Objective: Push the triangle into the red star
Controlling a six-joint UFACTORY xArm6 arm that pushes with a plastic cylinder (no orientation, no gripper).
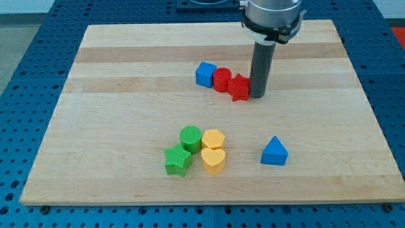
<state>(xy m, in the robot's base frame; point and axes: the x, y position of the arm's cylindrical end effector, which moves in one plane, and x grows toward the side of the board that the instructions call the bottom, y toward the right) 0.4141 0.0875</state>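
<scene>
Tip position: my tip sits in the upper centre-right of the frame, at the view's right edge of the red star, touching it or very nearly so; contact cannot be confirmed from this angle.
Tip state: plain rod, no jaws, nothing held; it can only shove.
Triangle: blue triangle lies in the lower right of the frame, well apart from the tip and from the star, with bare board between them.
Red star: upper centre of the frame, pressed against a red cylinder on the view's left, which in turn touches a blue cube. The three form a short row slanting down toward the view's right.
Other blocks: green cylinder, green star, yellow hexagon and yellow heart cluster in the lower centre, to the view's left of the triangle, none in the straight line between triangle and star.
Board: wooden board.
Progress, judged: none visible on the task proper. Triangle and star are not in contact, and the tip is at the target, not at the block to be moved.
Remaining, judged: bring the tip round to the view's bottom-right side of the triangle, then push it up and slightly toward the view's left until it meets the star.
Risk, judged: tip so close to the star could nudge it while leaving.
</scene>
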